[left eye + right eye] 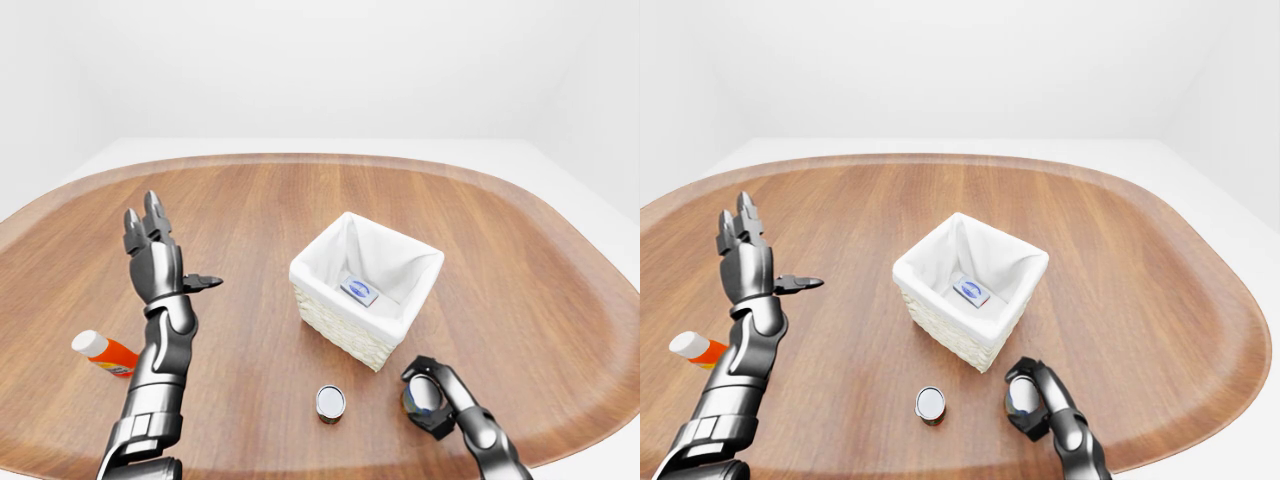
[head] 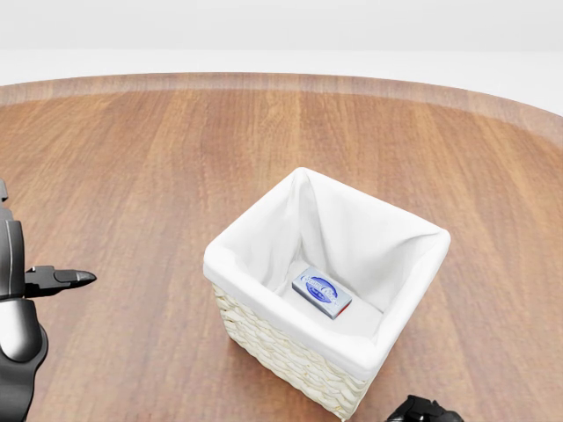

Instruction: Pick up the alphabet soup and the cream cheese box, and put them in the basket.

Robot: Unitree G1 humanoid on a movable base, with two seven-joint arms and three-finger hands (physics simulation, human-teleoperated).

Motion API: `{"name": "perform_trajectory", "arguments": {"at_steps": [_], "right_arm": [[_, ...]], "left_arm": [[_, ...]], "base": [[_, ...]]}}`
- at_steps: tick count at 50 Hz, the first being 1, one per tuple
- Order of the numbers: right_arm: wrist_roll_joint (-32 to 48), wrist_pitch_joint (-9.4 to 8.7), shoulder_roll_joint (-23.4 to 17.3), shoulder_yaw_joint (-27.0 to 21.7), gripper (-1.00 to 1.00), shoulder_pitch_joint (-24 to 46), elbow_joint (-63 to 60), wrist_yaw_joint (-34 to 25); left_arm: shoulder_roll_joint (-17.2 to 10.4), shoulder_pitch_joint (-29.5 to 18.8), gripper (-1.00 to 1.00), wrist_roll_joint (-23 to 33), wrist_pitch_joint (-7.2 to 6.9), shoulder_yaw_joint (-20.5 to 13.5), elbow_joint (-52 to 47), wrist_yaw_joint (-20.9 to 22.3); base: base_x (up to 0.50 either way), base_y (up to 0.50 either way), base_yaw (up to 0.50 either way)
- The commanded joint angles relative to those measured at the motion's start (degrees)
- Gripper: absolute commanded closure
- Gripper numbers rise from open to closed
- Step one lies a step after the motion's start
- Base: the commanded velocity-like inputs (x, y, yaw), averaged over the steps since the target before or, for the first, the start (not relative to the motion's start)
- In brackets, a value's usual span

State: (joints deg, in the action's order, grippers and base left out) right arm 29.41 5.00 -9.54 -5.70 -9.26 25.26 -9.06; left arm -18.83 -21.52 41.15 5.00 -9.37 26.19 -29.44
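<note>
A white-lined wicker basket (image 1: 345, 325) stands near the middle of the oval wooden table (image 1: 500, 250) in the left-eye view, and the cream cheese box (image 1: 358, 290) already lies flat on its cloth floor, label up, its long axis running from upper left to lower right of the frame. At the bottom right of that view the right hand (image 1: 432, 396) has its dark fingers curled round a can lying on its side, one silvery round end turned toward the camera; this looks to be the alphabet soup (image 1: 423, 397), though its label is hidden, and it sits low by the table just below the basket's nearest corner. A second small can (image 1: 330, 403) rests apart from it to the left, near the bottom centre, its shiny end also facing the viewer. On the left of the frame the left hand (image 1: 152, 255) is raised upright, fingers spread and thumb jutting to the right, gripping nothing. Lower left, partly behind that forearm, an orange bottle with a white cap (image 1: 104, 352) lies tipped over on the wood.
</note>
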Motion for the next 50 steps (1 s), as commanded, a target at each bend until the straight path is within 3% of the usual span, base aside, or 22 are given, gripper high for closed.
{"name": "perform_trajectory", "arguments": {"at_steps": [1,11,20,34,50], "right_arm": [[0.69,0.00,-0.09,0.42,1.00,0.58,3.02,0.90],[-2.26,0.00,0.07,-2.12,1.00,-0.89,-1.99,-0.03],[-2.81,0.00,-0.49,-6.40,1.00,0.13,-4.28,4.23],[-5.86,0.00,-0.09,-10.85,1.00,0.12,-10.18,5.80],[-9.34,0.00,-0.07,-13.85,1.00,1.83,-13.79,11.29]], "left_arm": [[-0.14,-0.52,-1.00,0.19,0.00,0.20,1.40,-0.45],[0.05,0.09,-1.00,0.73,0.00,0.31,0.12,-0.06],[-0.01,0.19,-1.00,1.09,0.00,0.21,0.41,-0.56],[-0.09,1.11,-1.00,2.00,0.00,-0.04,-0.85,-0.56],[-0.02,0.40,-1.00,2.37,0.00,0.31,0.40,-0.56]], "base": [[0.00,0.00,0.00],[0.00,0.00,0.00],[0.00,0.00,0.00],[0.00,0.00,0.00],[0.00,0.00,0.00]]}}
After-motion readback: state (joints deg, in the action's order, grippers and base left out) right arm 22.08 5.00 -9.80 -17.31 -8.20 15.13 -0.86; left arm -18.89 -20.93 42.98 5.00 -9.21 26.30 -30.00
